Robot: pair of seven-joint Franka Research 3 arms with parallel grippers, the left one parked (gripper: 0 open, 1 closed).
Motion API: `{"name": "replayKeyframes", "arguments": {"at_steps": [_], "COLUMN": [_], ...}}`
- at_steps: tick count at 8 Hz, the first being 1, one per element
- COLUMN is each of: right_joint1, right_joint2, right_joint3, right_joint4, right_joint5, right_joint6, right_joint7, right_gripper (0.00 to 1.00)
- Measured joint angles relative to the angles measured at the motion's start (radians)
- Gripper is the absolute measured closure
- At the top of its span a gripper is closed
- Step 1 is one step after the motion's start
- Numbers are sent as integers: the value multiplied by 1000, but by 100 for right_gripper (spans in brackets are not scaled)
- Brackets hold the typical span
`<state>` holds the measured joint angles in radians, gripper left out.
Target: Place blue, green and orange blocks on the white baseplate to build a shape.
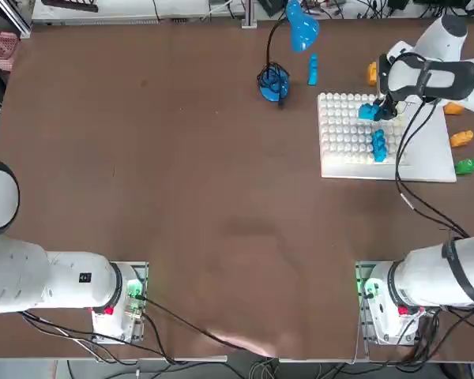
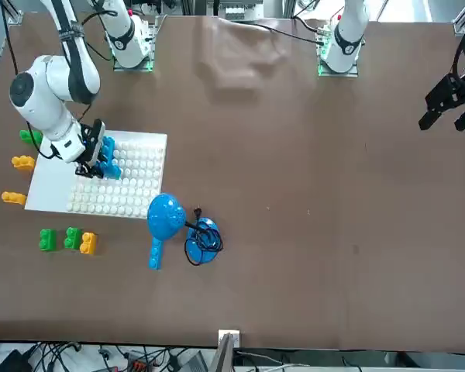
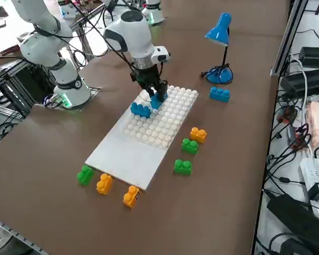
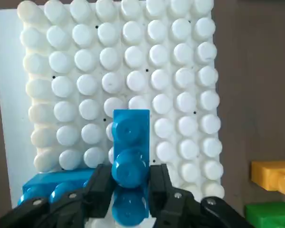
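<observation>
My right gripper (image 4: pixel 130 190) is shut on a small blue block (image 4: pixel 130 161), and its fingers (image 4: pixel 102 183) press both sides of it. It holds the block low over the studded part of the white baseplate (image 4: pixel 133 61); whether it touches the studs I cannot tell. Close beside it, another blue brick (image 3: pixel 140 110) sits on the studs. In the top view, the gripper (image 1: pixel 379 109) is over the plate's far side (image 1: pixel 426 150). Loose orange (image 3: pixel 198 134) and green (image 3: pixel 190 145) blocks lie on the table beside the plate.
A blue gooseneck lamp (image 3: pixel 219 32) stands beyond the plate, with a loose blue brick (image 3: pixel 219 94) at its base. A green block (image 3: pixel 85 174) and two orange blocks (image 3: pixel 104 184) lie off the plate's smooth end. Another green one (image 3: pixel 183 167) lies alongside the plate.
</observation>
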<state>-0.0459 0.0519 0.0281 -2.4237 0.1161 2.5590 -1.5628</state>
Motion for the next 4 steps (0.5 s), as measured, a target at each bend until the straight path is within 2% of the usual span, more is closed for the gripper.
{"name": "replayKeyframes", "arguments": {"at_steps": [4], "right_joint1": [-2], "right_joint2": [3], "right_joint3": [0], "right_joint4": [-76], "right_joint5": [0], "right_joint6": [110], "right_joint7": [-10], "right_gripper": [62]}}
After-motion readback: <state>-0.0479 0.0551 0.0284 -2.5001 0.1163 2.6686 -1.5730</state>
